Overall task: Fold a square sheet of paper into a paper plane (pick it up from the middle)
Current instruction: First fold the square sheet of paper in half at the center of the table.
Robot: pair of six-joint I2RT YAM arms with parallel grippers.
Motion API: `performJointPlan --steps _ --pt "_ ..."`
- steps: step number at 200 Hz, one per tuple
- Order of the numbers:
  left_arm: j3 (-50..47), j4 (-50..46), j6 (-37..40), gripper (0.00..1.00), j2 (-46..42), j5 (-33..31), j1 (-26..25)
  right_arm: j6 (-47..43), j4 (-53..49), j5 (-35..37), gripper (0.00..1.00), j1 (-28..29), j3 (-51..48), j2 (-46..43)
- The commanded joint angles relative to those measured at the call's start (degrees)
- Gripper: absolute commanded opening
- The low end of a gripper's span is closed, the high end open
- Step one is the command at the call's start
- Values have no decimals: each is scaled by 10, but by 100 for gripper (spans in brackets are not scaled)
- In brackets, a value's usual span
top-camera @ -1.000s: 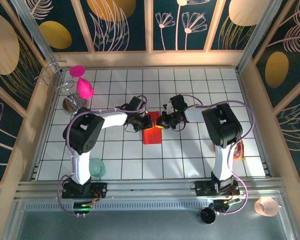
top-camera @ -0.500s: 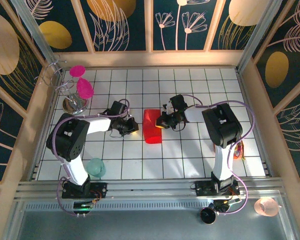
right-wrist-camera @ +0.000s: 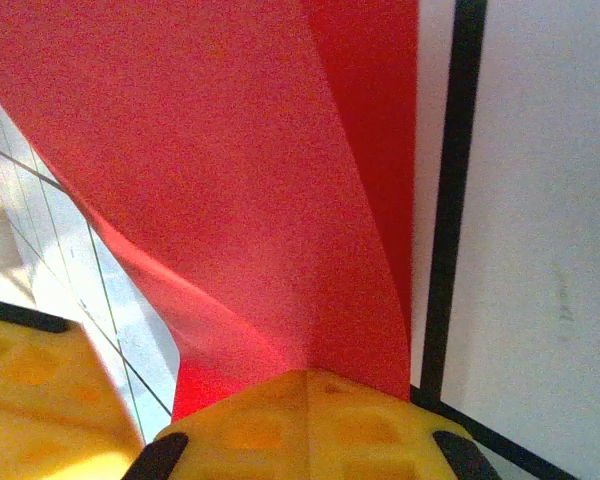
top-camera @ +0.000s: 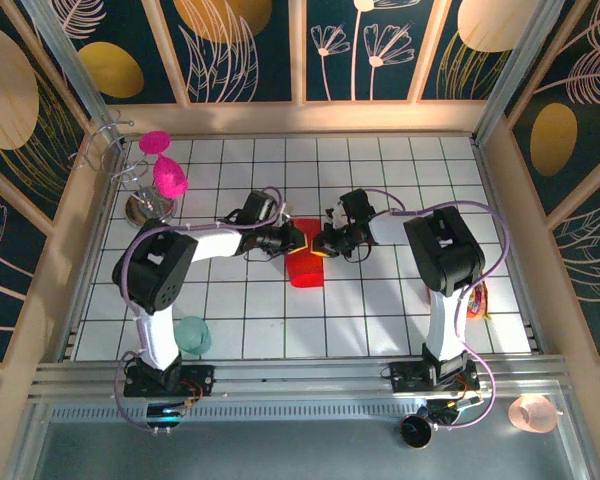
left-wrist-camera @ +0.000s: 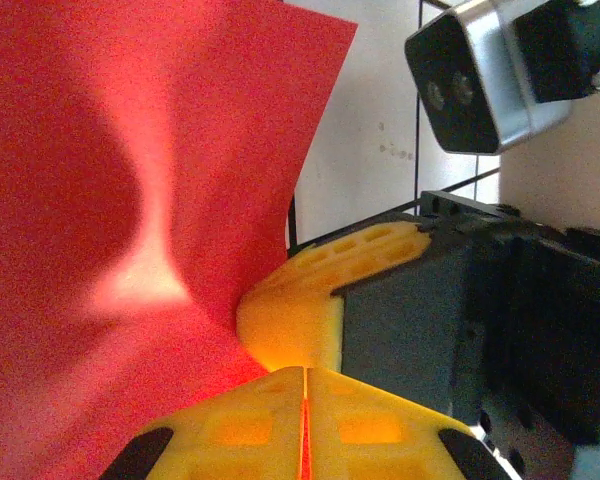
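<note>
Left gripper (left-wrist-camera: 305,385), right gripper (right-wrist-camera: 307,390) pinch paper (left-wrist-camera: 100,150)

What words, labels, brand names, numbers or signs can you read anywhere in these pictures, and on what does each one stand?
There are none to read.
The red sheet of paper is plain and unmarked in all three views.
The wall panels bear only leaf and flower drawings, no lettering.
The tiled table shows only dark grid lines.
</note>
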Motion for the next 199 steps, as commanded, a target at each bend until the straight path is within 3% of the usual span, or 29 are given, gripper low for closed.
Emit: performJointPlan --steps 1,43,107,155,199 --pt "26 -26 9 9 25 -4 3 -22 -82 198 0 -4 -50 105" --pt "11 -78 39 9 48 -33 21 -29 -98 220 0 -4 -49 108" --pt "-36 -129 94 9 -7 -77 97 -38 -112 247 0 -5 -46 114" --pt "-7 -98 73 9 -56 -45 72 -40 -111 252 0 -4 -46 113" --pt "60 -78 47 9 19 -16 18 -37 -106 249 0 -5 -49 116"
